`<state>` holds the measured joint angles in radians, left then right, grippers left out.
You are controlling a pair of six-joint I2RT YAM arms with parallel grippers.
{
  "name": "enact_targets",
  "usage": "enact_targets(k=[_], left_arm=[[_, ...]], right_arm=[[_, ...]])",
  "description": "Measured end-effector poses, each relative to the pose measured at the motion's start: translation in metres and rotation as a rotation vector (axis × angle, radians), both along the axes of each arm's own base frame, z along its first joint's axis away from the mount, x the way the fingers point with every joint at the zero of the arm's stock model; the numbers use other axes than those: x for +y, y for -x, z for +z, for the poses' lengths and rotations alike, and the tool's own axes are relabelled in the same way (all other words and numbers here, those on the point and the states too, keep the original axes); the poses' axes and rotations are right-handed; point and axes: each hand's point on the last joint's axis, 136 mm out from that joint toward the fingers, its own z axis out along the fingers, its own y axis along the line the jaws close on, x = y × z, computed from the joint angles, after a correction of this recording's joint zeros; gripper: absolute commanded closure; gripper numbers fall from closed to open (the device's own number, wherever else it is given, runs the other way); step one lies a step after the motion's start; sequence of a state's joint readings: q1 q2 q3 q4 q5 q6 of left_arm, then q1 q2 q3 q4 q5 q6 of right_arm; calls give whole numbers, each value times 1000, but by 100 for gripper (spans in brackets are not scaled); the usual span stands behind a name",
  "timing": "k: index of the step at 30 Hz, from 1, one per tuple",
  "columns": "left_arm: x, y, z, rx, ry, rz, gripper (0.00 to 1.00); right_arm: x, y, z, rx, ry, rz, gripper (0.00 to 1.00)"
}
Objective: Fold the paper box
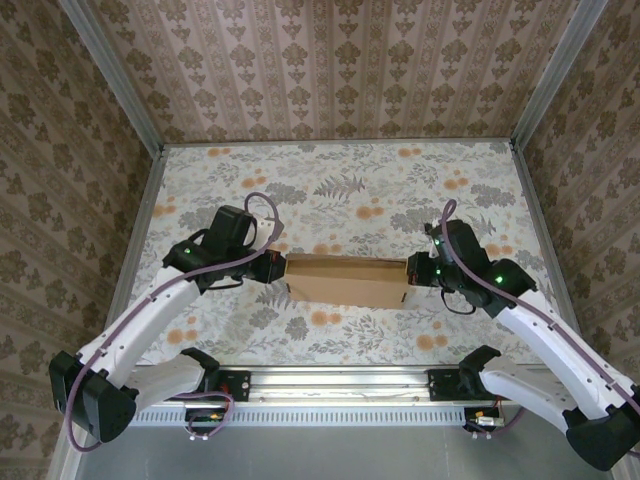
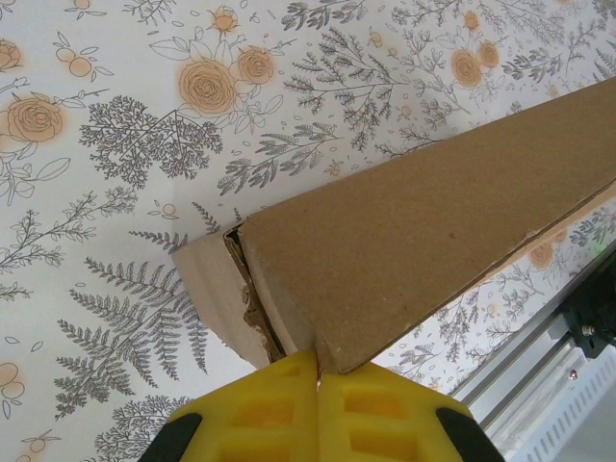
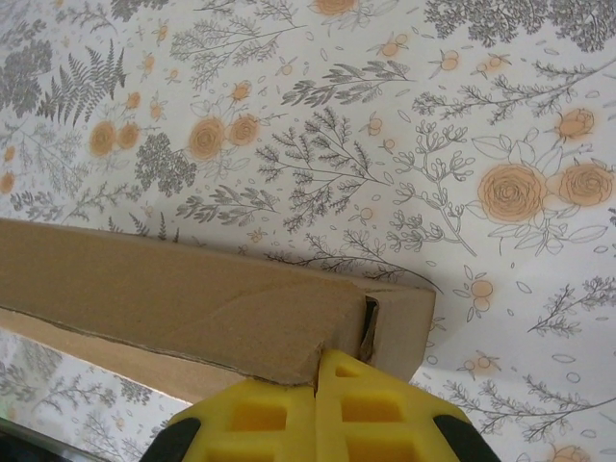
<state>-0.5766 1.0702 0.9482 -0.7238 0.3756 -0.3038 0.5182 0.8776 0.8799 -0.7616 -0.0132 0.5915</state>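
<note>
The paper box [image 1: 345, 280] is a long, plain brown cardboard shape lying across the middle of the floral table, with an arm at each end. My left gripper [image 1: 277, 268] is at its left end. In the left wrist view its yellow fingers [image 2: 260, 409] are pressed together, pinching a corner of the box [image 2: 414, 250], where a torn-edged flap stands out to the left. My right gripper [image 1: 412, 272] is at the right end. Its yellow fingers [image 3: 385, 414] are shut on the lower edge of a creased flap of the box [image 3: 192, 308], next to a folded end panel.
An aluminium rail [image 1: 340, 385] with the arm bases runs along the near table edge and also appears as the rail [image 2: 539, 375] in the left wrist view. Patterned walls [image 1: 330, 60] enclose the back and sides. Floral cloth [image 1: 340, 190] lies bare behind the box.
</note>
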Motion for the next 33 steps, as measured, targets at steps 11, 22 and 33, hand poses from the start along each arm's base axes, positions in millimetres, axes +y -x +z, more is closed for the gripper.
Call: enact_targets(k=[11,22,33], left_arm=[[0,4,-2,10,4,-3,99],[7,25,30,103,148,-14,70],[-22,-2,50,123,319,-55,77]], right_arm=[[-1,8,-11,-42,90,72,100],[0,9,-20,-73,130,81,100],[1,9,-20,-85,128,83,99]])
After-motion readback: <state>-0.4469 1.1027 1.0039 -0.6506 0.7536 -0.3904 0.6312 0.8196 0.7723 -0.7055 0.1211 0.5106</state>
